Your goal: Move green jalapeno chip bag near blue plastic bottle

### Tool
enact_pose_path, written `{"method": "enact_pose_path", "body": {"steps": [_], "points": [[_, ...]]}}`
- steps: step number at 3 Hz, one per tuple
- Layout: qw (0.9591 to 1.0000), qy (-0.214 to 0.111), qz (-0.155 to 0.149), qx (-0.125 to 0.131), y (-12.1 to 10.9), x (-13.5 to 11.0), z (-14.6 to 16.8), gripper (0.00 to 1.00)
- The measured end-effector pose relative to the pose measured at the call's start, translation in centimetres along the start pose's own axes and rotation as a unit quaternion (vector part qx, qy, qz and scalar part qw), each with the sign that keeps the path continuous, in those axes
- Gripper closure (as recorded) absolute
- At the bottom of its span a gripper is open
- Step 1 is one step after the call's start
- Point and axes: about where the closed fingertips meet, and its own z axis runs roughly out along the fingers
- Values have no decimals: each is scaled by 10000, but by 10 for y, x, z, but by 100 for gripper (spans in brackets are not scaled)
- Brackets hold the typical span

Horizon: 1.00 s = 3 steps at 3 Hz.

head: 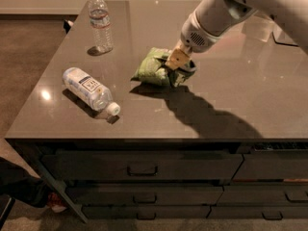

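Note:
The green jalapeno chip bag (151,67) is crumpled and light green, near the middle of the dark counter (240,105). My gripper (177,65) comes in from the upper right and is shut on the bag's right end, holding it at or just above the surface. The blue plastic bottle (89,88) lies on its side at the left front of the counter, with its white cap pointing toward the front edge. The bag is about a bottle's length to the right of it.
A slimmer clear bottle (100,21) with a narrow label band stands upright at the back left. Drawers (142,167) with handles run below the counter's front edge. My arm's shadow falls across the counter to the right of the bag.

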Motion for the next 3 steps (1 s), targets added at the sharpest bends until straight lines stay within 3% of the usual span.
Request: {"method": "enact_pose_path", "body": {"steps": [2, 3], "points": [[9971, -123, -440, -614, 54, -20, 19, 100], [9947, -103, -590, -830, 70, -33, 33, 85]]}}
